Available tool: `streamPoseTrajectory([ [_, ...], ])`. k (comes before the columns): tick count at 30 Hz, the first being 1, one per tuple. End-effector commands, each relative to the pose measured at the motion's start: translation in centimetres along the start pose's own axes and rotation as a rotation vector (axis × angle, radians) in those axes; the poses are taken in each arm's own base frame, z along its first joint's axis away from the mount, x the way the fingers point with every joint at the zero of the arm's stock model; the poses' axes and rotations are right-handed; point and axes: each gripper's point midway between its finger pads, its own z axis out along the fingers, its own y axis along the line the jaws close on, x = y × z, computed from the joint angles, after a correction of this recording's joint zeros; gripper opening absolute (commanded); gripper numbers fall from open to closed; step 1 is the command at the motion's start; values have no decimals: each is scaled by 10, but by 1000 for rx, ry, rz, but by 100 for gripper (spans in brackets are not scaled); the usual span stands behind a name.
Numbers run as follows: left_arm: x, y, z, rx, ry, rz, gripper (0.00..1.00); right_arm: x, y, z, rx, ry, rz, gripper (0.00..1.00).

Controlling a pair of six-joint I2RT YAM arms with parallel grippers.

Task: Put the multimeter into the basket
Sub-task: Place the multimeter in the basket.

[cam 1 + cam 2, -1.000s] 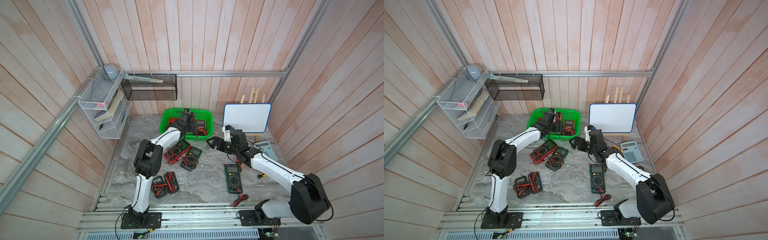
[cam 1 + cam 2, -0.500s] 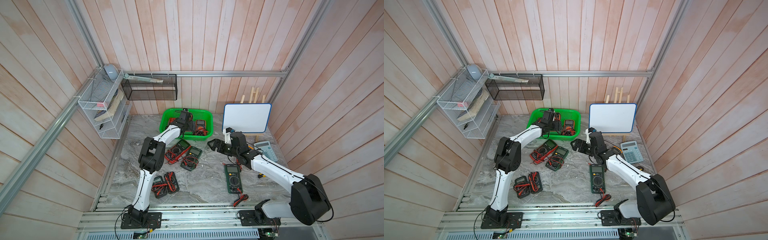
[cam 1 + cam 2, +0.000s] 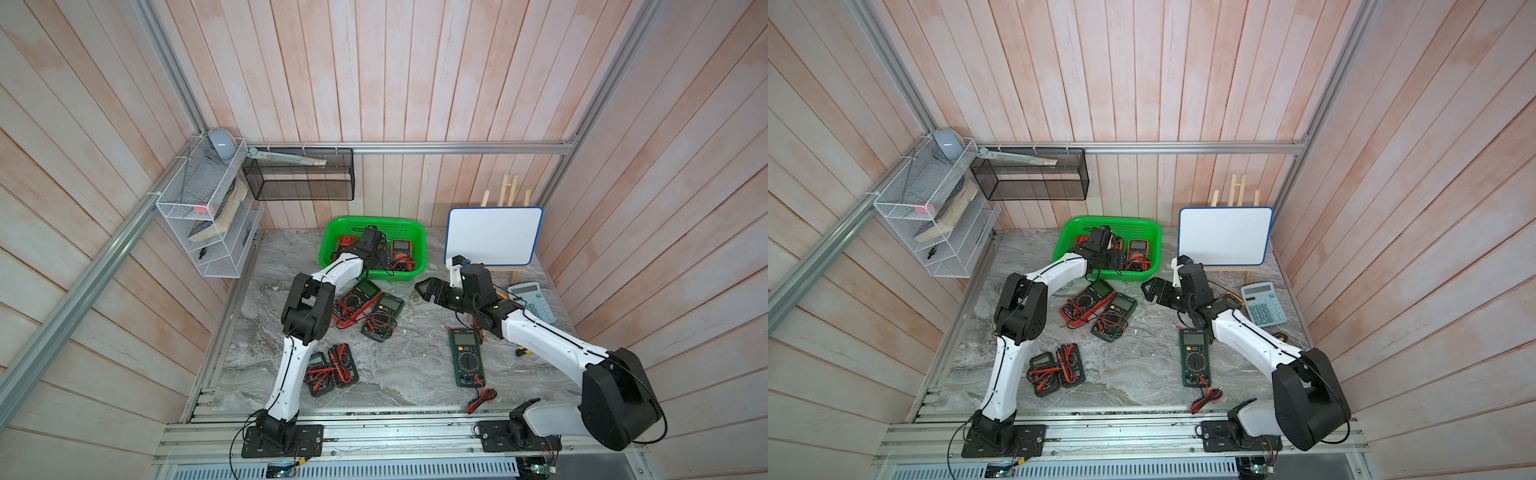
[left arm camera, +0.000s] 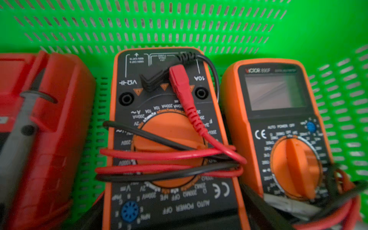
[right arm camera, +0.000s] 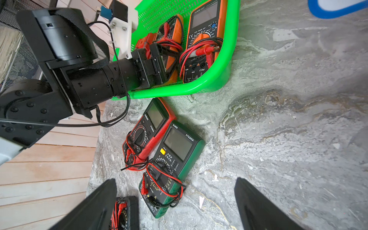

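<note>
The green basket (image 3: 374, 220) (image 3: 1113, 220) stands at the back of the table. Inside it, in the left wrist view, lie a red multimeter (image 4: 49, 119), an orange multimeter (image 4: 169, 139) wrapped in its leads, and a second orange one (image 4: 278, 129). My left gripper (image 3: 371, 248) (image 3: 1102, 245) (image 4: 175, 217) reaches down into the basket (image 5: 179, 90). It is open, its jaws standing either side of the middle orange multimeter, which rests flat on the basket floor. My right gripper (image 3: 424, 289) (image 3: 1148, 291) (image 5: 175, 180) hovers open and empty over the table, right of the basket.
On the table lie a red multimeter (image 3: 355, 301) (image 5: 149, 129), a green one (image 3: 384, 318) (image 5: 175, 159), two small black ones (image 3: 330, 370) and a large green one (image 3: 465, 353). A whiteboard (image 3: 494, 237) and a calculator (image 3: 534, 301) stand at the right.
My left arm's elbow has shifted toward the basket while its gripper stays inside the basket. The right arm has hardly moved.
</note>
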Motion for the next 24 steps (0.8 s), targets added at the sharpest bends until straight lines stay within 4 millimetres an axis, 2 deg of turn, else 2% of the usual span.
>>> streamPoseTrajectory([
  [1, -27, -9, -6, 32, -70, -5, 97, 4, -4, 0, 12, -4, 2, 98],
  [2, -29, -9, -8, 35, -75, -6, 100, 3, -3, 0, 11, -5, 4, 98],
  [7, -45, -15, -26, 55, -105, -4, 99, 2, -2, -1, 11, -6, 5, 98],
  [12, -70, -20, -58, 78, -162, 0, 100, 2, -1, -1, 7, -6, 7, 98],
  [15, -77, -21, -75, 85, -184, 3, 100, 1, 0, -1, 4, -7, 10, 98],
  [21, -78, -25, -112, 119, -212, -10, 100, 1, 3, -2, 7, -7, 10, 98],
  [24, -69, -27, -131, 136, -222, -7, 100, 0, 6, -4, 11, -10, 2, 98],
])
